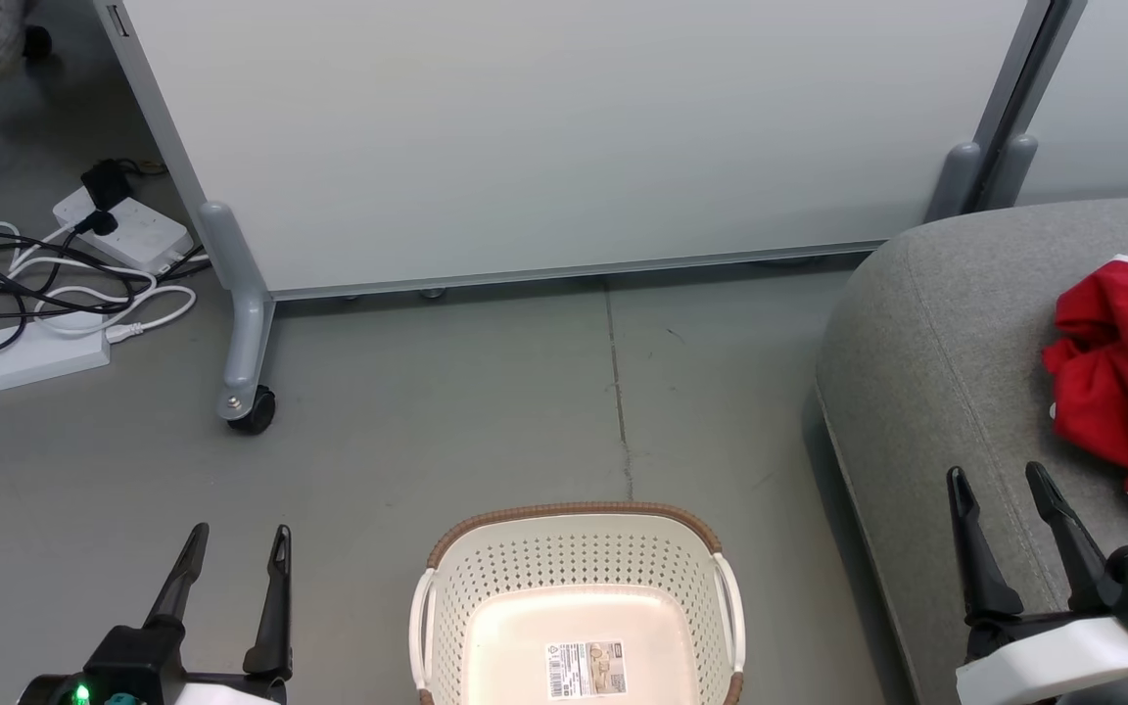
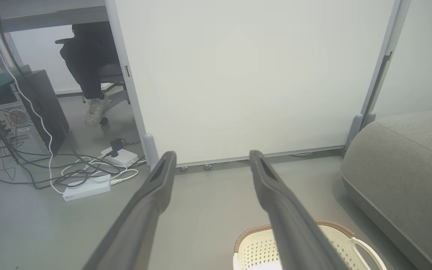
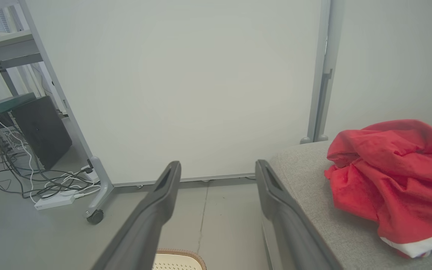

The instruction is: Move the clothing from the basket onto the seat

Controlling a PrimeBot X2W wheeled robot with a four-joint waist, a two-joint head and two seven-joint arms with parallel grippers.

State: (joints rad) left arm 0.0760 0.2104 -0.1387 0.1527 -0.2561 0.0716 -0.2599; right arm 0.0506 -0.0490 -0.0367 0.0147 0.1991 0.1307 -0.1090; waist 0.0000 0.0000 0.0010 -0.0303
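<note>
My left gripper (image 1: 241, 534) hangs above the floor, jaws wide, holding nothing. Right of it the basket (image 1: 574, 511) holds no garment; its label sticker (image 1: 585, 669) lies bare. My right gripper (image 1: 996, 475), jaws wide and empty, hangs over the edge of the seat (image 1: 926, 333). The clothing (image 1: 1117, 382) lies crumpled on the seat, just right of those jaws, nearer the right arm. I judge the transfer complete.

The grey floor (image 1: 486, 411) carries the white basket (image 1: 574, 558), which stands near the rounded corner of the sofa (image 1: 936, 333) without touching it. The sofa rests on the floor too, with red clothing (image 1: 1122, 382) heaped on its cushion. Further back stands a wheeled partition (image 1: 564, 137), with white power strips (image 1: 30, 357) and tangled cables (image 1: 25, 284) to its left.
</note>
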